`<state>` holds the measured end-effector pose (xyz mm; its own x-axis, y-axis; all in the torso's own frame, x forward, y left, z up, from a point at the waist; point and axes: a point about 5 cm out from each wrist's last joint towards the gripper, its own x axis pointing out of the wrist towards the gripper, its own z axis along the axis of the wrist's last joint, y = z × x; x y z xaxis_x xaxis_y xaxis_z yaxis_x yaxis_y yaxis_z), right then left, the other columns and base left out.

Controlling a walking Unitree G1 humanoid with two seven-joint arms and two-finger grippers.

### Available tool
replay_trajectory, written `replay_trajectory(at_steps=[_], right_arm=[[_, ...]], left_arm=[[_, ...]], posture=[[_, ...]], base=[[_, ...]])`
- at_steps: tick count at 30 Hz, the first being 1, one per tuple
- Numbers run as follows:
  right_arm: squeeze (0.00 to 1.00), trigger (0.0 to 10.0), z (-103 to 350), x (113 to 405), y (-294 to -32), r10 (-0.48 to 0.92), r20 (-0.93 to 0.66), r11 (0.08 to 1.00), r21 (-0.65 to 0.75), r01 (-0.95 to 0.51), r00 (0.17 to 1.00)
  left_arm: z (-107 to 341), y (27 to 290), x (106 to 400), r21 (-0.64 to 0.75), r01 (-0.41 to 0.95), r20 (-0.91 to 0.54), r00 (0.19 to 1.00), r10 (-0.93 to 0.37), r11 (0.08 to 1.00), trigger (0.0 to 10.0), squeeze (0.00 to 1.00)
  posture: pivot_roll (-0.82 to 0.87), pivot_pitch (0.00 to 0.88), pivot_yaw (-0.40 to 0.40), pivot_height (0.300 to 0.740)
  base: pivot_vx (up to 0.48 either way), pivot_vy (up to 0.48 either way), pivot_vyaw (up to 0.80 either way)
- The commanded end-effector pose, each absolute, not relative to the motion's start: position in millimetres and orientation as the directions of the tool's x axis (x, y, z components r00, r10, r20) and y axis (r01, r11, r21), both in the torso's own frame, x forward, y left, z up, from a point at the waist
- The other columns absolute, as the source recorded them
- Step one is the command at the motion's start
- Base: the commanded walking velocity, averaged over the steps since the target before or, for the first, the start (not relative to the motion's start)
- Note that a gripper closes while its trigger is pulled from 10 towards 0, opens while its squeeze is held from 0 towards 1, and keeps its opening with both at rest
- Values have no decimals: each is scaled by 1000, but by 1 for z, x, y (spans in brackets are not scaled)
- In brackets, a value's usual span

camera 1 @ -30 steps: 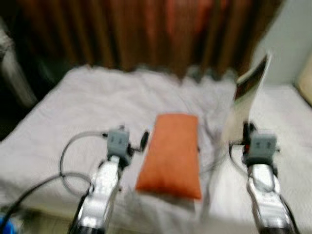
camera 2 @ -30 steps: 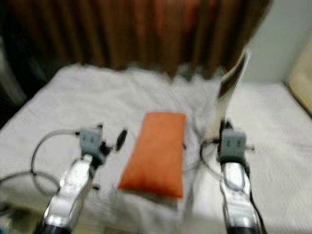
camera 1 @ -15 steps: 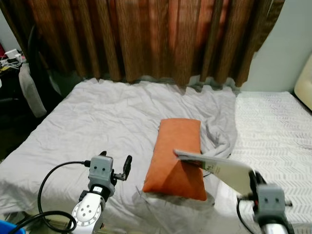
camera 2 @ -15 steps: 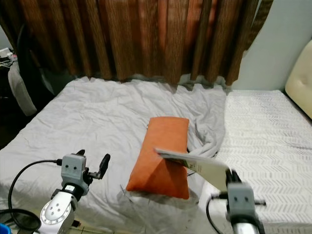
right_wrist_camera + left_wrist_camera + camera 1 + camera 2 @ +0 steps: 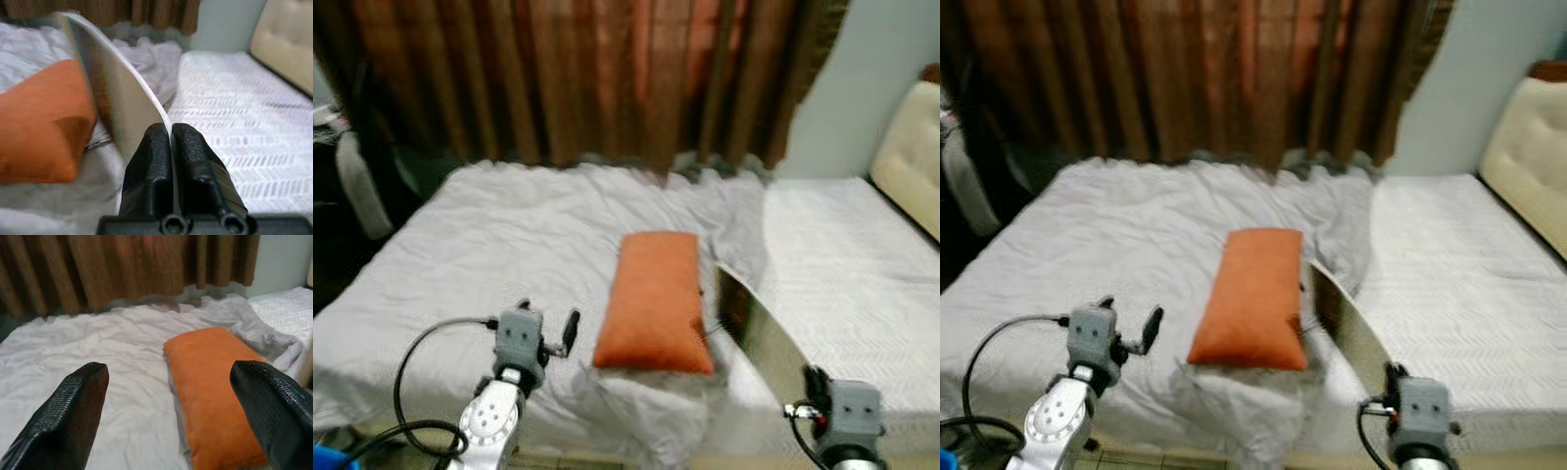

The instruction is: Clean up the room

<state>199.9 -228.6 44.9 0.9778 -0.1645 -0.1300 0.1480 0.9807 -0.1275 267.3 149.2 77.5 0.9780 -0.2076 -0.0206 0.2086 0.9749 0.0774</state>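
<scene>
Brown curtains (image 5: 597, 78) hang behind the bed (image 5: 489, 245), a cream headboard (image 5: 1528, 147) at its far right, a pale wall (image 5: 862, 88) beside the curtains.

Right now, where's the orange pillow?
The orange pillow lies lengthwise on the grey sheet near the bed's front edge, between the two arms, just left of the thin sheet pinched in the right gripper.

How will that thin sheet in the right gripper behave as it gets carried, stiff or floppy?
Probably stiff: the thin sheet holds its shape beyond the right gripper, pinched at one edge. It looks light. Its glossy face may let it slip.
</scene>
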Motion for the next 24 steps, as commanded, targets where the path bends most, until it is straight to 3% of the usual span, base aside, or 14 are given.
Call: replay_trajectory(at_steps=[1,15,24], right_arm=[[0,0,56,213,-233,-166,-81,982,-108,157,983],[0,0,59,234,-232,-158,-66,985,-86,152,985],[0,0,60,240,-230,-141,-62,988,-70,136,988]], left_arm=[[81,141,272,67,227,-2,974,-227,972,10000,0],[78,140,277,61,277,-19,961,-277,959,10000,0],[75,145,280,60,266,-22,964,-266,962,10000,0]], posture=[[-82,0,23,740],[-79,12,46,740],[-81,13,48,740]], base=[[0,-454,0],[0,-420,0],[289,-381,0]])
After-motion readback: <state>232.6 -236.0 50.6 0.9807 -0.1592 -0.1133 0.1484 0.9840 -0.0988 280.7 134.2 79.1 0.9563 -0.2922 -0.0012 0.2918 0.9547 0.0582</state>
